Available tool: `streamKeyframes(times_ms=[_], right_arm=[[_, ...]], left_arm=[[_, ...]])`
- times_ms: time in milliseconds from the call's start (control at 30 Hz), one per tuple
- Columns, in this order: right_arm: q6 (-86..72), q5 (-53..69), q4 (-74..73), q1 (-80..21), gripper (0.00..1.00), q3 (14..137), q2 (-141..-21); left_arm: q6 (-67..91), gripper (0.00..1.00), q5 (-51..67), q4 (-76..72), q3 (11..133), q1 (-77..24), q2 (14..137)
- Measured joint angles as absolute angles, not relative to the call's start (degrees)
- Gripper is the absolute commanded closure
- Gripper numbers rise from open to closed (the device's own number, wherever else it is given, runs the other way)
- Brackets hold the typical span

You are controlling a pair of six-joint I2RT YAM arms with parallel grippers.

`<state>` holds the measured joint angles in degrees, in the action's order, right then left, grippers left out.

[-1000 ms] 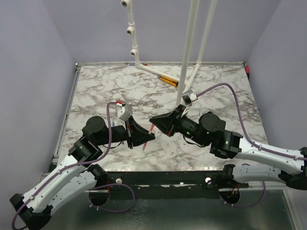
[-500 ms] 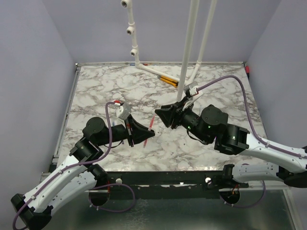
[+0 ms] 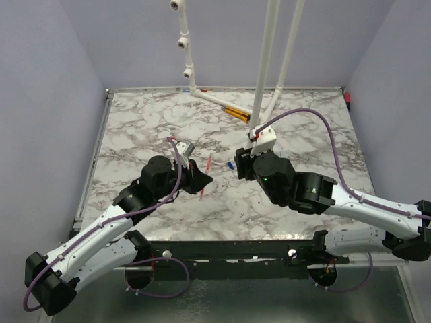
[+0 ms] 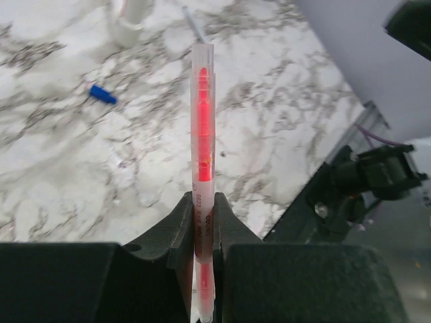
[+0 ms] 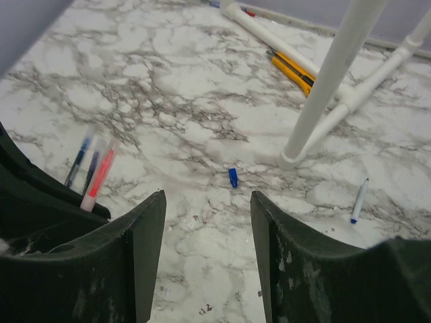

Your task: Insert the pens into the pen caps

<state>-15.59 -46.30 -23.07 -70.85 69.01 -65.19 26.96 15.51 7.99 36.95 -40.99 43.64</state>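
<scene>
Marble, white with grey veins, covers the table (image 3: 135, 128) in every view, but the views differ in what else they show. From overhead, the pink-red pen (image 3: 207, 176) is only a thin slanted line at the left gripper (image 3: 200, 180). The left wrist view shows the grip itself: matte black fingers (image 4: 178, 232) pinch the clear, red-cored barrel near its lower end, holding it roughly level off the table. From above, the right gripper (image 3: 240, 165) is a dark block just beside a stubby blue cap (image 3: 229, 164). Its own camera shows scuffed, curved jaws spread wide, with the cap lying beyond the gap. That view also shows a slim blue-tipped pen (image 5: 359, 200) near the foot of the round white pipe frame (image 5: 330, 87). Two more thin pens, a blue pen (image 5: 77, 160) and a dark pen (image 5: 92, 168), appear blurred beside the pink-red one; whether they lie flat I cannot tell. Orange-and-black sticks (image 3: 236, 112) rest against the far pipe.
</scene>
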Motion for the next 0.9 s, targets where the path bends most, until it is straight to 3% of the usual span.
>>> streamKeyframes(times_ms=[467,900], right_arm=[[-29.1,-38.7,-31.5,-69.6,0.37,55.9,-67.5],[-33.4,-30.7,-29.5,-69.6,0.35,49.4,-64.9]], left_arm=[[28.3,1.00,-11.5,18.2,42.8,-40.9,61.0],[31.9,1.00,-23.6,22.8,44.5,-40.9,77.4]])
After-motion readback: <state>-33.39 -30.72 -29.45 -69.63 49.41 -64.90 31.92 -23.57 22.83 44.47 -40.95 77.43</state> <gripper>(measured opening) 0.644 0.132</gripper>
